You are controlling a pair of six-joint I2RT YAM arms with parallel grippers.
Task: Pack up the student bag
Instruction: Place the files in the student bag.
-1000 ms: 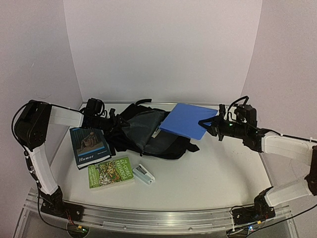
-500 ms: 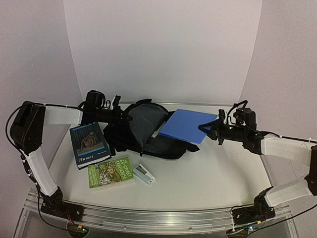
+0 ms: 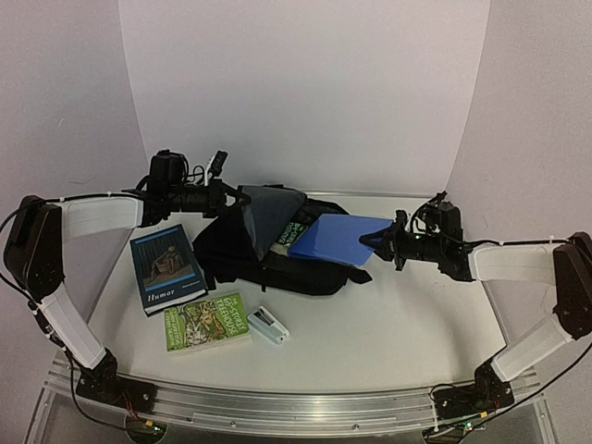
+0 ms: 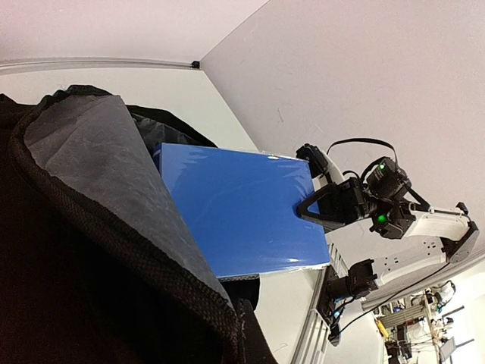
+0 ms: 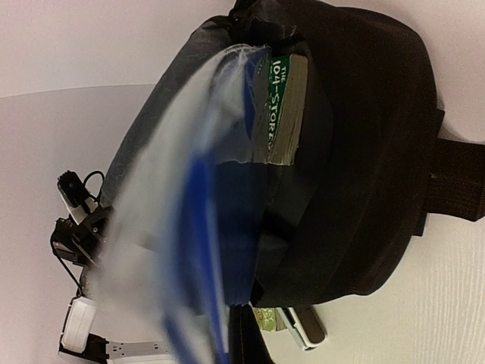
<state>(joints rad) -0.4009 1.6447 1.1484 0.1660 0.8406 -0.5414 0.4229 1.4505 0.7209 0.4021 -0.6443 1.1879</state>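
Where the large soft black fabric backpack (image 3: 240, 268) lies on the white table (image 3: 398, 314), seen from above, left jaws clamp its grey flap (image 3: 268, 215) and right jaws clamp a flat blue folder (image 3: 338, 236). Left wrist: that folder at its mouth. Right wrist: a green-spined book (image 5: 284, 106) inside.

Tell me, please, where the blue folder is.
Top view: the blue folder is right of centre, held by the right gripper, its edge at the open student bag.

I read this as a robotics lab test cell: plain white panels (image 3: 305, 92) box in a white worktop (image 3: 398, 324), with a metal rail (image 3: 305, 412) and loose cables (image 3: 139, 402) at its near edge. The left wrist view catches cluttered gear (image 4: 424, 334) beyond, too small to identify.
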